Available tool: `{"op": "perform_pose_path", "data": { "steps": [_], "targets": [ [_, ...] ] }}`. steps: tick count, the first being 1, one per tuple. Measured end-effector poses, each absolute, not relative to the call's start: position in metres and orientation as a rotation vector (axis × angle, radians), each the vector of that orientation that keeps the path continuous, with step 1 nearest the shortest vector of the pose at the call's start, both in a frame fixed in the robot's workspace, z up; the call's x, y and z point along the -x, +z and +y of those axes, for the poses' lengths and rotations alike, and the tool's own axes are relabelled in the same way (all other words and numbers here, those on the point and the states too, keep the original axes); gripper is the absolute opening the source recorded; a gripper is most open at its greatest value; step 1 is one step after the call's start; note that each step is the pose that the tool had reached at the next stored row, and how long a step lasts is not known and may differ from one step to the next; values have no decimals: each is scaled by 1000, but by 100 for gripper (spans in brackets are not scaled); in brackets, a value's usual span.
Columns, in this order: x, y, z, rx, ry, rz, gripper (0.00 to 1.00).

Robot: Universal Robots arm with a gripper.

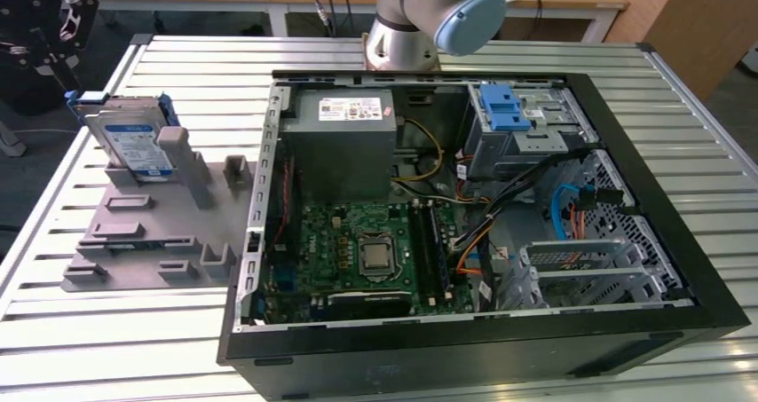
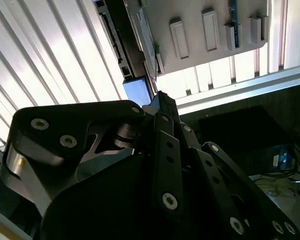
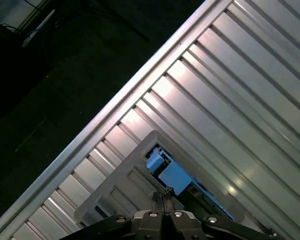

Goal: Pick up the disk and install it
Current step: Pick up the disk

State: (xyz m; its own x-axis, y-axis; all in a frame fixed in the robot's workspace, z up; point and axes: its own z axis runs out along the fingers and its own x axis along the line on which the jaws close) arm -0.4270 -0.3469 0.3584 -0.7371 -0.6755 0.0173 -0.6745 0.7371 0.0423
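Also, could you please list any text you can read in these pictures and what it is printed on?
On the silver-grey rectangular disk, the blue and white label: too small to read.
On the grey boxy power supply, the white sticker: too small to read.
Nothing else legible.

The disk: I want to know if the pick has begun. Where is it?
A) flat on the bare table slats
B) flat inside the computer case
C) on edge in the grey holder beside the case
C: in the exterior view the disk stands on edge in the grey holder, at the exterior view's left of the open computer case.
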Motion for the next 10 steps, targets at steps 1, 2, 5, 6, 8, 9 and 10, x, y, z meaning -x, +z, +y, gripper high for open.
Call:
{"op": "perform_pose_path", "data": {
  "steps": [1, 2, 5, 6, 8, 9, 10],
  "targets": [
    [427, 358, -347, -1136, -51, -2895, 11],
    [427, 358, -347, -1145, -51, -2891, 11],
    [427, 358, -347, -1171, -51, -2880, 11],
    [427, 358, -347, -1179, -51, -2877, 11],
    [427, 358, -347, -1196, -50, -2870, 11],
    [427, 358, -347, -1205, -50, -2866, 11],
    [427, 358, -347, -1214, -50, -2862, 11]
  ]
}}
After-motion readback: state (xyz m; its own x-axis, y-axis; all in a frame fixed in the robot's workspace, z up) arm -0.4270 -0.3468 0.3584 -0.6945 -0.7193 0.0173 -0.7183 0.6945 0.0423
